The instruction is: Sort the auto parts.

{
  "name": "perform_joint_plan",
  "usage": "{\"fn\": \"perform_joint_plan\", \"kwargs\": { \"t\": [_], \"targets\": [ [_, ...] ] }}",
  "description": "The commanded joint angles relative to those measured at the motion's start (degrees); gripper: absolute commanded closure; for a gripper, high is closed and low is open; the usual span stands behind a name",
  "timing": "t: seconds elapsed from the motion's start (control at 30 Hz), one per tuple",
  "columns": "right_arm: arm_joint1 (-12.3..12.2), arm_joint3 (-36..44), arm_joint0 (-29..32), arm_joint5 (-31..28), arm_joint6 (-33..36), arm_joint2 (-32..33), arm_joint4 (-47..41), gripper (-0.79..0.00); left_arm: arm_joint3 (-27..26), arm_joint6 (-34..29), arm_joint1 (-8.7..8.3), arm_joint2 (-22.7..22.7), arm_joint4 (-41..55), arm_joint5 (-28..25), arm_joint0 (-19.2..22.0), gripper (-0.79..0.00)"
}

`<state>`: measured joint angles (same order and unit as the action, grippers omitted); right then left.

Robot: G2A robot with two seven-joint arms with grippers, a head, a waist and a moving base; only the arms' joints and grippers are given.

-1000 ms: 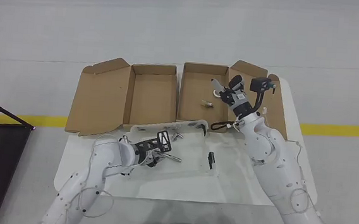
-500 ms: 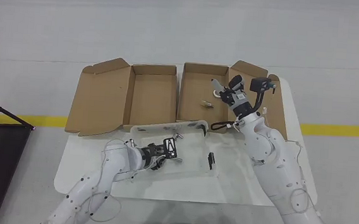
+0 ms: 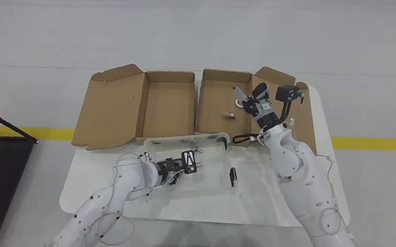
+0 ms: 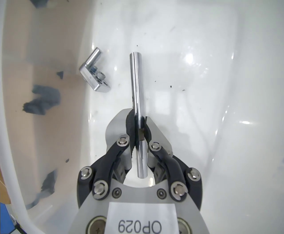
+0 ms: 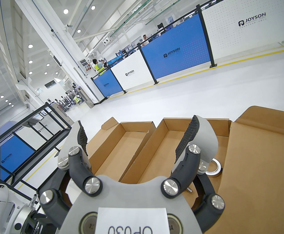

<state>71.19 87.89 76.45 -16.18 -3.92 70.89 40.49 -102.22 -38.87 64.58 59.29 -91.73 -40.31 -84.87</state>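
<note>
One steel rod (image 4: 136, 88), two cardboard boxes (image 3: 165, 110).
Left gripper (image 4: 138, 129) clamps the rod; right gripper (image 5: 137, 124) gapes wide at one o'clock on the table (image 3: 85, 174).

White arms (image 3: 299, 173), grey black-linked end effector (image 4: 138, 126)

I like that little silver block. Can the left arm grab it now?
Probably not yet: the left pincer is shut on the metal rod, so it's full. The silver block lies close by in the white tray, nothing covering it.
</note>
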Motion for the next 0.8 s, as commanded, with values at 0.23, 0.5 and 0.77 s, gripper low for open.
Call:
{"fn": "perform_joint_plan", "kwargs": {
  "t": [0.23,0.5,0.77],
  "targets": [
    [0.00,0.00,0.00,0.00,0.00,0.00,0.00,-0.785,-2.74,1.25,-0.47,1.10,1.20,-0.32,-0.69,0.000],
    [0.00,0.00,0.00,0.00,0.00,0.00,0.00,-0.785,-6.34,4.23,-1.38,7.09,8.04,1.25,-3.81,0.000],
    [0.00,0.00,0.00,0.00,0.00,0.00,0.00,-0.785,-4.12,0.34,-2.00,15.86,37.97,2.06,-4.32,0.000]
  ]
}}
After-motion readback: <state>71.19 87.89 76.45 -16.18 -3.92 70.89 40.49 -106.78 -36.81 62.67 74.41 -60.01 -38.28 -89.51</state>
